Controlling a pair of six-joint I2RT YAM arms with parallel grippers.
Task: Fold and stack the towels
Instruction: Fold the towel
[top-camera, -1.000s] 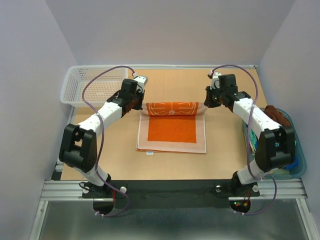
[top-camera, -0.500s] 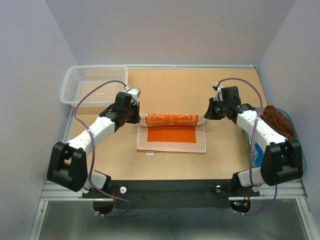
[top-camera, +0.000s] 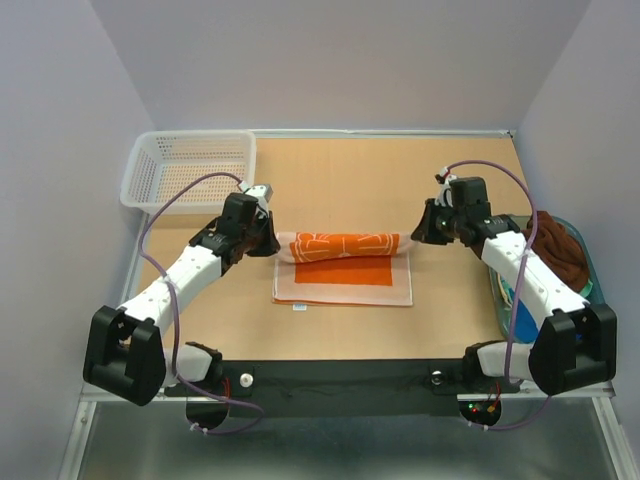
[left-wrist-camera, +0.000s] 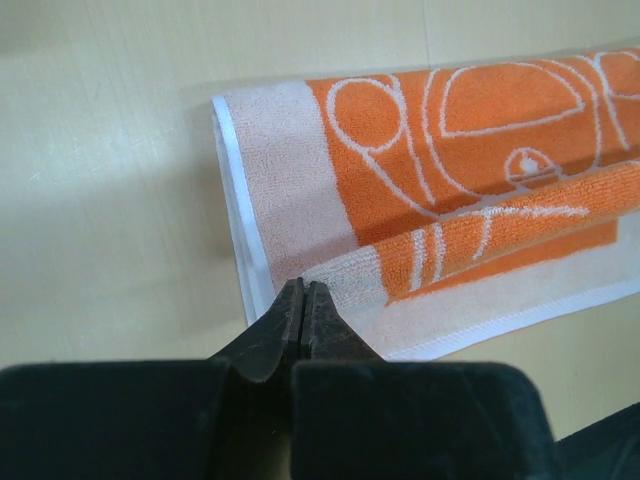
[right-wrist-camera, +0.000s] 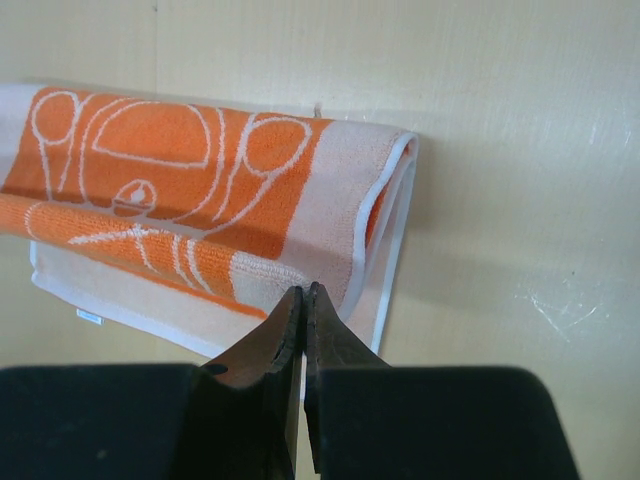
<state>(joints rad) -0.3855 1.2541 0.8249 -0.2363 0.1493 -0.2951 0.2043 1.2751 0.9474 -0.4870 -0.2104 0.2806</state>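
Half-folded orange towel (top-camera: 343, 270) (far edge lifted over itself)

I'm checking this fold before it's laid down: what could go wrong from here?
The left gripper and right gripper each pinch only a thin bit of edge on the orange towel, so a corner might slip. If they release unevenly, the folded layer may land skewed over the lower layer.

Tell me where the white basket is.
In the top view, the white mesh basket sits at the far left corner of the table, beyond the left gripper and apart from the orange towel.
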